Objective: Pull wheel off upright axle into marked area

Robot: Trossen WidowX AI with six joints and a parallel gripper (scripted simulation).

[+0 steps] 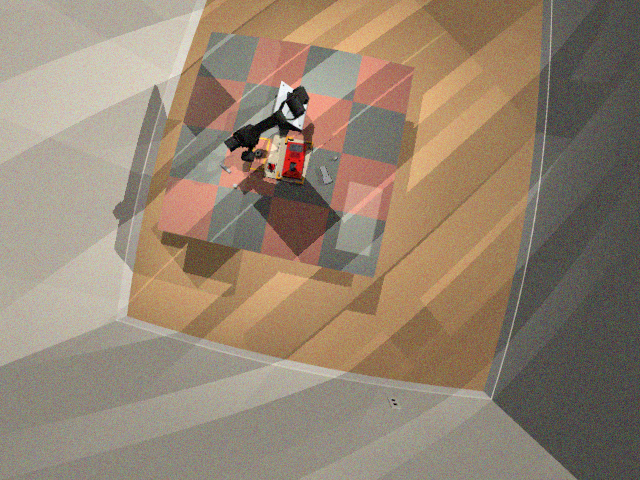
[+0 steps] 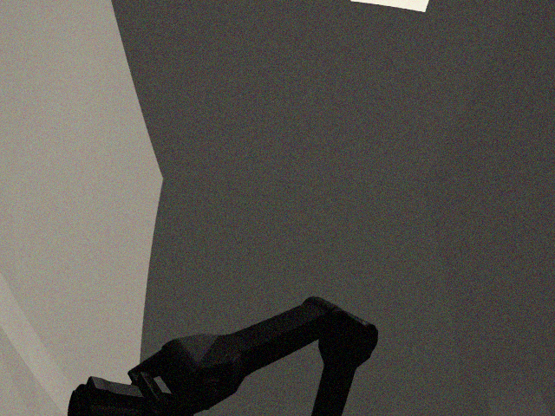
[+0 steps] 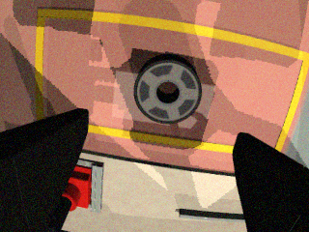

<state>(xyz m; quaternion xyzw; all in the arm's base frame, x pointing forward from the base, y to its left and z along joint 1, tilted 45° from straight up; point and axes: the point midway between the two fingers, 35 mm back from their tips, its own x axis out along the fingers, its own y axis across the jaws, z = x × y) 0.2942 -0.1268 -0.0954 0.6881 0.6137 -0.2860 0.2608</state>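
Note:
The wheel (image 3: 168, 108) is grey-spoked with a black rim and a dark hub hole. In the wrist view it shows flat, hub up, inside the yellow outline of the marked area (image 3: 203, 31) (image 1: 268, 145), nearer the side by the beige board. It looks to be at table height, though its exact height is hard to tell. My gripper (image 3: 163, 131) (image 1: 248, 155) is open above it, with a finger on each side and wide gaps to the wheel. Nothing is between the fingers. I cannot clearly make out the upright axle. The exterior view shows only part of the arm.
A beige board (image 1: 276, 155) (image 3: 140, 186) with a red plate (image 1: 294, 155) stands beside the marked area. A small red part (image 3: 83, 186) is near the left finger. A grey bracket (image 1: 325, 174) lies right of the board, and a small grey piece (image 1: 225, 168) lies left.

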